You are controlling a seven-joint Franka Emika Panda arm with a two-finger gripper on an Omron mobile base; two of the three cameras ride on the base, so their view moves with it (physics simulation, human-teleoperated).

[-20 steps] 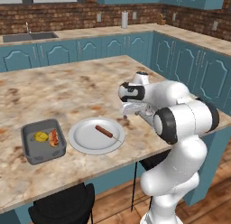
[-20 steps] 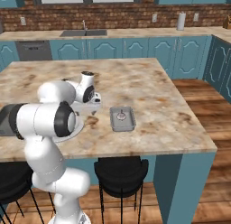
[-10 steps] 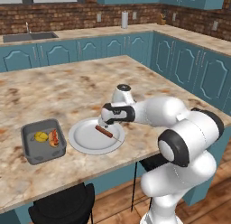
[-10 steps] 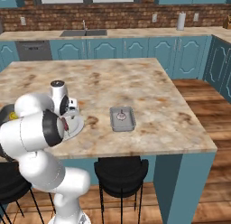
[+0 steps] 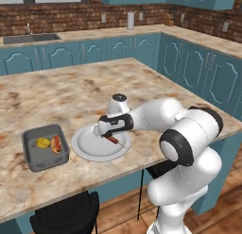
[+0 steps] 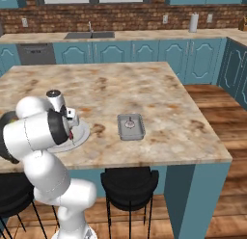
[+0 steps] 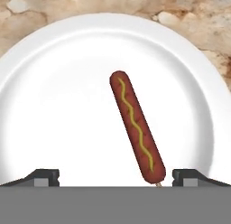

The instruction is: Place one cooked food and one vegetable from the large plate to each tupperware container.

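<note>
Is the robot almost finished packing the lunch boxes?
Yes, almost. One tupperware container already holds a yellow vegetable and a sausage. The open gripper hovers over the large plate, above the last hot dog. The other container has only a small item I cannot identify.

Large plate [image 7: 54, 105] under my claw was plain white w/ a greyish rim; hot dog [image 7: 136, 126] on it was red-brown w/ a wavy yellow mustard line; countertop [image 5: 56, 94] was mottled beige & brown marble; left tupperware container [image 5: 33, 158] was dark grey, w/ a bright-yellow vegetable [image 5: 43, 142] & a red-orange piece [image 5: 56, 143] inside; the other container [image 6: 130, 126] was grey too; cabinets [image 5: 94, 51] teal, wall [image 5: 71, 13] red-brown brick.
</note>
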